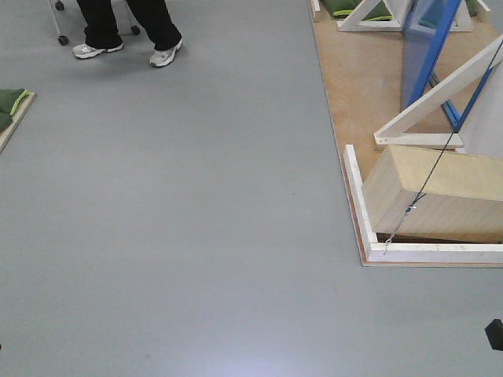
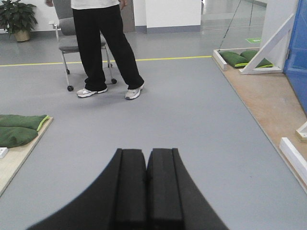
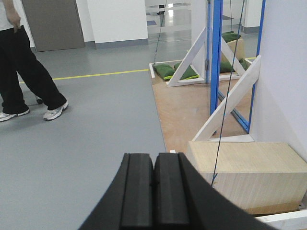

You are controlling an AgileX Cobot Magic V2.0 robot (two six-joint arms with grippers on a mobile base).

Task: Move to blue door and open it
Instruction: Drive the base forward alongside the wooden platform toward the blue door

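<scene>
The blue door (image 1: 431, 55) stands at the far right on a raised wooden platform (image 1: 354, 78), held up by white diagonal braces (image 1: 440, 90). Its bright-blue face shows at the right edge of the left wrist view as the blue door (image 2: 298, 67), and the right wrist view catches the blue door (image 3: 217, 57) nearly edge-on. Both grippers are well short of it, over the grey floor. My left gripper (image 2: 146, 154) is shut with nothing between its pads. My right gripper (image 3: 154, 158) is shut too, empty, with the platform ahead on its right.
A pale wooden box (image 1: 444, 192) lies on the platform's near corner behind a white kerb (image 1: 357, 204), crossed by a thin taut cable (image 1: 428, 181). A person (image 2: 103, 48) stands by a wheeled chair (image 2: 72, 45) far left. Green cushions (image 2: 17, 132) lie at left.
</scene>
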